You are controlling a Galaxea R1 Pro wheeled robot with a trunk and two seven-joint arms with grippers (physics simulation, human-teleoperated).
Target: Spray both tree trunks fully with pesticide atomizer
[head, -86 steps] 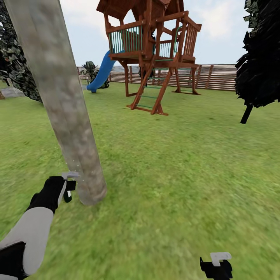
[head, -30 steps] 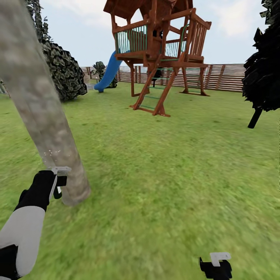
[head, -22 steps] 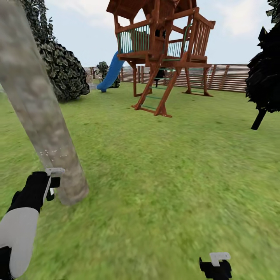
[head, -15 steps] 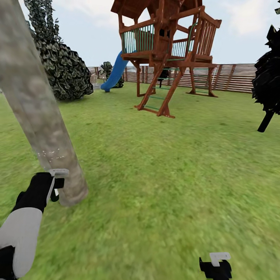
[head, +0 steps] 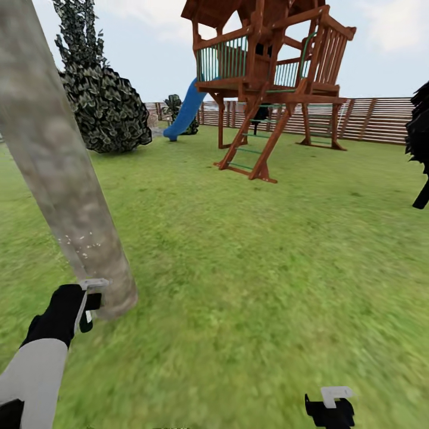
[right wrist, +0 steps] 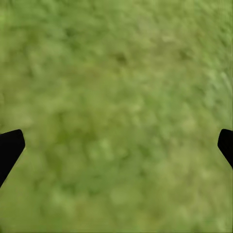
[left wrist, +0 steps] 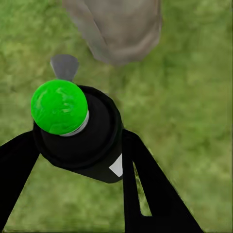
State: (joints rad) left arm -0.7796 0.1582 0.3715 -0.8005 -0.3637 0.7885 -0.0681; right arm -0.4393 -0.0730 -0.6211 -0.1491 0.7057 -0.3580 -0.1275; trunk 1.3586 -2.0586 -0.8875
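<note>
While the pesticide atomizer (left wrist: 77, 131) sits clamped between the two black fingers (left wrist: 145, 189) of the left claw (head: 89, 301), its bright green cap (left wrist: 59, 107) faces the wrist camera and a small grey part, probably its nozzle or trigger, pokes out toward the base of the tree trunk (left wrist: 116, 29). From the head view the atomizer (head: 87, 310) is held well above the grass, in front of the grey, mottled tree trunk (head: 59, 173), which leans up and away to the left. A few pale specks (head: 80, 241) dot the bark a little above the claw. The black-gloved left arm (head: 36, 369) reaches in from the lower left corner. The right claw (head: 330, 408) hangs low at the bottom edge, well apart from the trunk; in its wrist view the fingertips (right wrist: 9, 148) stand wide apart over bare grass (right wrist: 116, 116), holding nothing. Farther off stand a wooden play tower (head: 268, 77) with a blue slide (head: 185, 113), a dark leafy bush (head: 104, 101), a slatted fence (head: 369, 119), and a dark tree (head: 420, 137) at the right edge.
</note>
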